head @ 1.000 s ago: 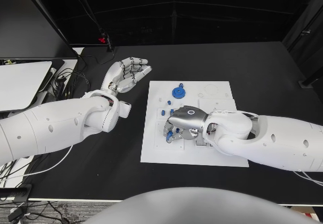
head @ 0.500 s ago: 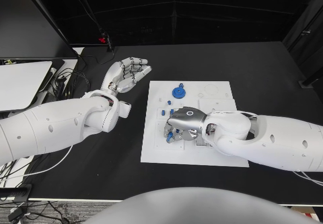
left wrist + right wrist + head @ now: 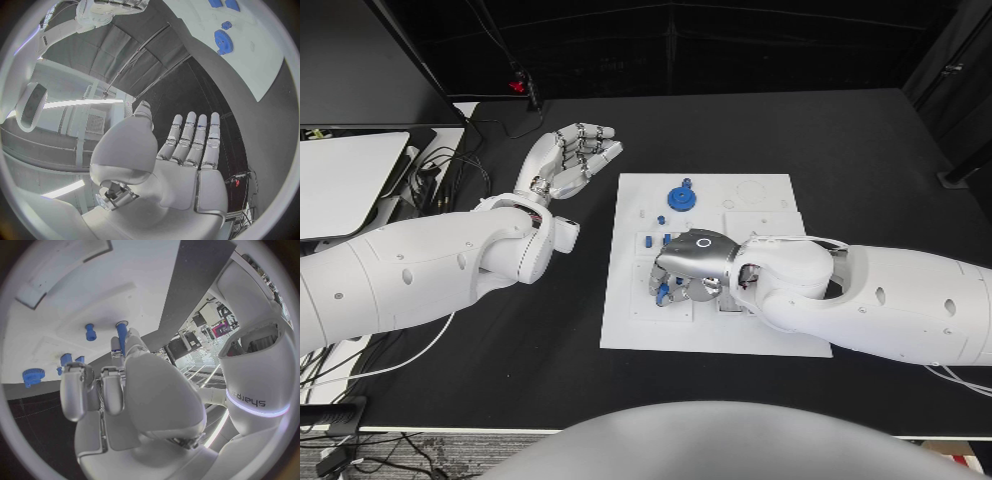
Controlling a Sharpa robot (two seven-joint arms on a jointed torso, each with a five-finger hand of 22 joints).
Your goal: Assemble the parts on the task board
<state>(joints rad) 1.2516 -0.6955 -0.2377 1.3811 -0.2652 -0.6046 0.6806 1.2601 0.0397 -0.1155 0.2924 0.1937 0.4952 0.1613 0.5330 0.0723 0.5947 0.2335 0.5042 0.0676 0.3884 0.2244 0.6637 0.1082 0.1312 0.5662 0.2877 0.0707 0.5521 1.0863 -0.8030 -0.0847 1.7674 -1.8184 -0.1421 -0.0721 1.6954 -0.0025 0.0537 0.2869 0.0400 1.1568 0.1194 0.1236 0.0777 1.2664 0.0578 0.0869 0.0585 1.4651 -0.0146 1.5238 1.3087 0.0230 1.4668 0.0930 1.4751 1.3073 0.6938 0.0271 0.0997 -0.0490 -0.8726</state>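
Right wrist view: right hand (image 3: 119,390) pinches a blue peg (image 3: 121,335) (upright) over the white board (image 3: 75,295); left hand (image 3: 574,155) spread, holding nothing.

Matt white task board (image 3: 733,335), glossy blue plastic parts (image 3: 682,196)

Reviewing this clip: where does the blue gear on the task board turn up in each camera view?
Head view: blue gear near the far edge of the task board.
Left wrist view: gear on the board, beyond the fingertips.
Right wrist view: gear near the board's edge.
Shared landmark: the white board itself.
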